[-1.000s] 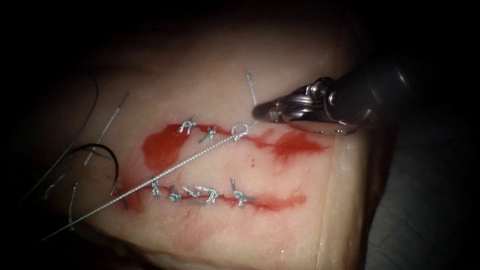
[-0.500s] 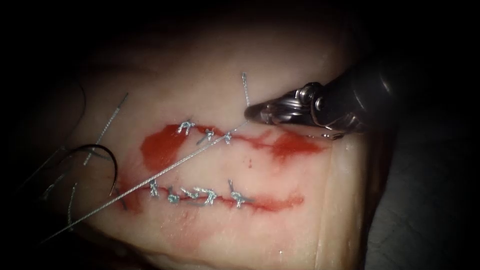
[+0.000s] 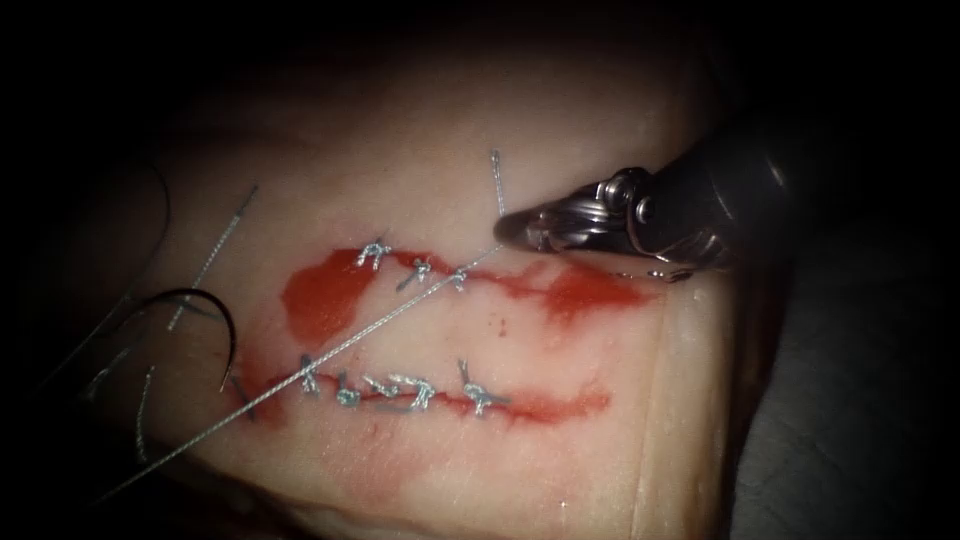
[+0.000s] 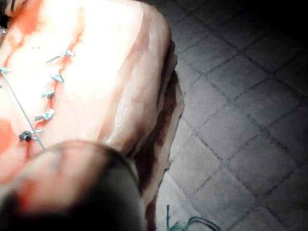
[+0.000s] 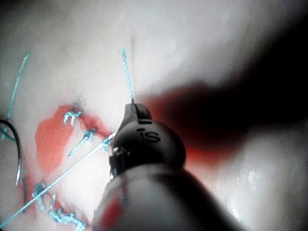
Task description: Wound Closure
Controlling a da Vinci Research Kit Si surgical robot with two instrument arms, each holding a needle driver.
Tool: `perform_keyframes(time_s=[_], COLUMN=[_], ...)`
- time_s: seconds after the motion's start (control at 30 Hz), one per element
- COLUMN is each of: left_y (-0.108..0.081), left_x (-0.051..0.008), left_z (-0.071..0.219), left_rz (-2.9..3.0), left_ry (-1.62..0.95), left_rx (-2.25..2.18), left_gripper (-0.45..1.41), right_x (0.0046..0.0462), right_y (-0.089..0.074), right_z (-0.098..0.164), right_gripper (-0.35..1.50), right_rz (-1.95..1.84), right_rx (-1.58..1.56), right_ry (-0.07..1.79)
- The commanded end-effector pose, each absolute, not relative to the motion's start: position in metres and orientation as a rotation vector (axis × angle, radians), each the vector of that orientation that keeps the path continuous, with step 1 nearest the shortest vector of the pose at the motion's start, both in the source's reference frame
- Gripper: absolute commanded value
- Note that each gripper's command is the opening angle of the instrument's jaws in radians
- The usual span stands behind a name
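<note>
Since the earlier frames, the loop at the upper cut has drawn down. Right steel needle driver clenches the taut braided thread; the dark curved needle lies free, left of the cuts.

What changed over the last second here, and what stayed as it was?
The loop of thread seen a second ago at the upper cut has closed down, and the strand now runs straight. The right tool, shut on the thread, shifted slightly left. The needle stayed lying free on the tissue at the left, held by neither tool.
</note>
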State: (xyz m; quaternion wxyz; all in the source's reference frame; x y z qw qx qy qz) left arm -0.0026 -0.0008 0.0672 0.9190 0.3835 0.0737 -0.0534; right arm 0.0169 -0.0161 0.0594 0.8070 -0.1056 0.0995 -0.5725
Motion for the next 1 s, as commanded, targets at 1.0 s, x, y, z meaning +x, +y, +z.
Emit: perform_keyframes(time_s=[1.0], left_y=[-0.0044], left_x=[-0.0119], left_z=[0.0670], left_rz=[0.118], left_ry=[-0.046], left_rx=[0.885], left_gripper=[-0.45], right_x=[0.0172], right_y=[-0.0134], right_z=[0.0595], right_gripper=[-0.35], right_rz=[-1.216], right_rx=[-0.320], right_ry=[0.187])
